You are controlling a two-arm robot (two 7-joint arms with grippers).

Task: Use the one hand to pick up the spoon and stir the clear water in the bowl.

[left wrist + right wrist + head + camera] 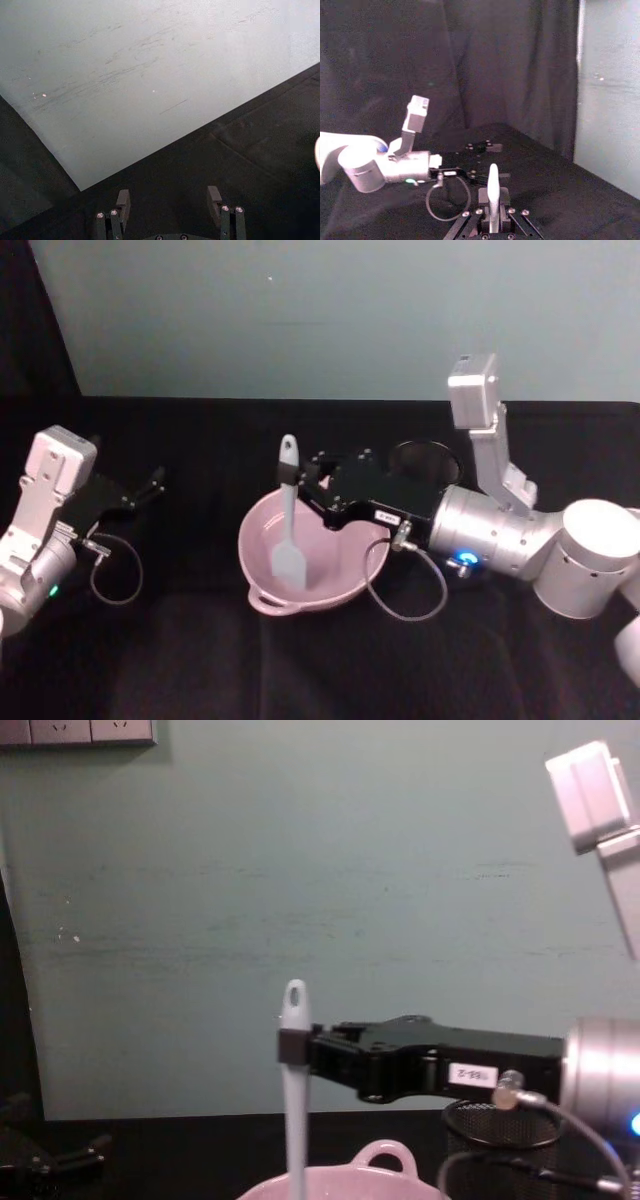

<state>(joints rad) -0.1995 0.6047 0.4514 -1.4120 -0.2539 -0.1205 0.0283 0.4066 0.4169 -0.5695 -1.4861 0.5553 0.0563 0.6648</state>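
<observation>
Spoon (288, 515) in bowl (330, 588), clamped by right tool (299, 481) labelled perhaps "188-2", left tool (169, 197) released.

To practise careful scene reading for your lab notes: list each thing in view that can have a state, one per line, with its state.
bowl: right way up; water in it cannot be made out.
spoon: upright, head down in the bowl, handle end up.
right gripper: shut on the spoon's handle.
left gripper: open, empty, off to the left.
wire-mesh cup: upright, behind the right gripper.
</observation>
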